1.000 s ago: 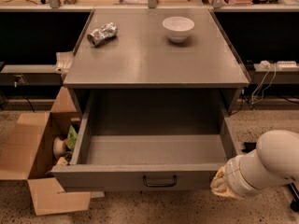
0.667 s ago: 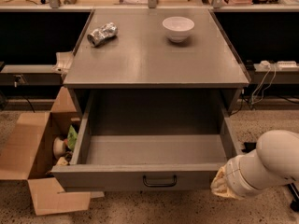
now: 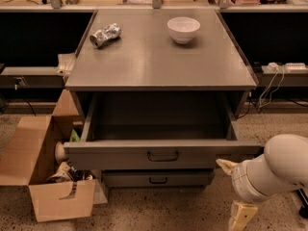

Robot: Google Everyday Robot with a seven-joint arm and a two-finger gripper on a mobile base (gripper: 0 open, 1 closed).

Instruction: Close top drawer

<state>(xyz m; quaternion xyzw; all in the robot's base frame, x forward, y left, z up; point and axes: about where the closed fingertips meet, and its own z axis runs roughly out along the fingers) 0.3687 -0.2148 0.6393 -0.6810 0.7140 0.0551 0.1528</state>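
The top drawer (image 3: 120, 154) of the grey metal cabinet (image 3: 159, 57) stands partly pulled out; its inside shows nothing in it. Its flat front panel carries a small dark wire handle (image 3: 162, 156) at the centre. My gripper (image 3: 230, 192) is at the lower right, on the white arm (image 3: 274, 170), just below and in front of the drawer front's right end. Its cream fingers (image 3: 225, 165) are spread apart and hold nothing; the upper one sits close to the panel's right corner.
A shorter-fronted grey drawer (image 3: 159, 178) sits shut below. On the cabinet top stand a white bowl (image 3: 183, 29) and a crushed can (image 3: 105, 34). An open cardboard box (image 3: 48, 177) with clutter stands on the floor to the left. Cables (image 3: 272, 83) hang at the right.
The top drawer has slid back into the cabinet by a good part of its length, uncovering the lower drawer. My gripper has opened wide and is in nearly the same place.
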